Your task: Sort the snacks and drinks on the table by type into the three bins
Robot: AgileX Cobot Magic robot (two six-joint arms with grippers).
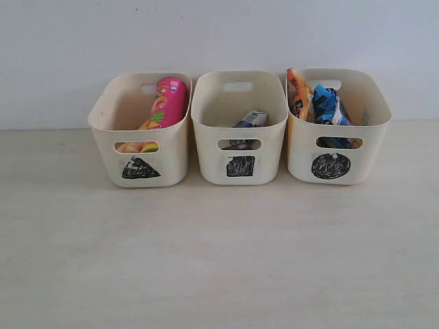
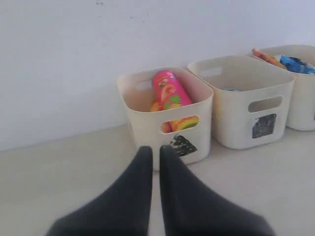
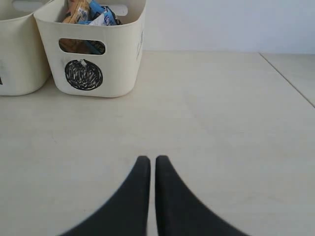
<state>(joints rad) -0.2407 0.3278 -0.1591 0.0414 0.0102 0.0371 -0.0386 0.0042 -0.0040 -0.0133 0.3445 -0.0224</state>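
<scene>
Three cream bins stand in a row by the wall. The triangle bin [image 1: 110,116] holds the pink tube [image 1: 169,101], and a yellow-red tube [image 1: 137,147] shows through its handle slot. Inside the square bin [image 1: 206,113] lies the blue-and-white carton [image 1: 252,118]. The circle bin [image 1: 374,103] holds the orange-yellow bag [image 1: 299,92] and the blue bag [image 1: 328,106]. The purple box is hidden. My left gripper [image 2: 155,149] is shut and empty, high over the table, well short of the triangle bin [image 2: 147,129]. My right gripper [image 3: 148,159] is shut and empty over bare table, well short of the circle bin [image 3: 123,44].
A white wall rises right behind the bins. The pale table [image 1: 219,260] stretches in front of them, and a seam or edge [image 3: 288,78] crosses it in the right wrist view. Neither arm shows in the exterior view.
</scene>
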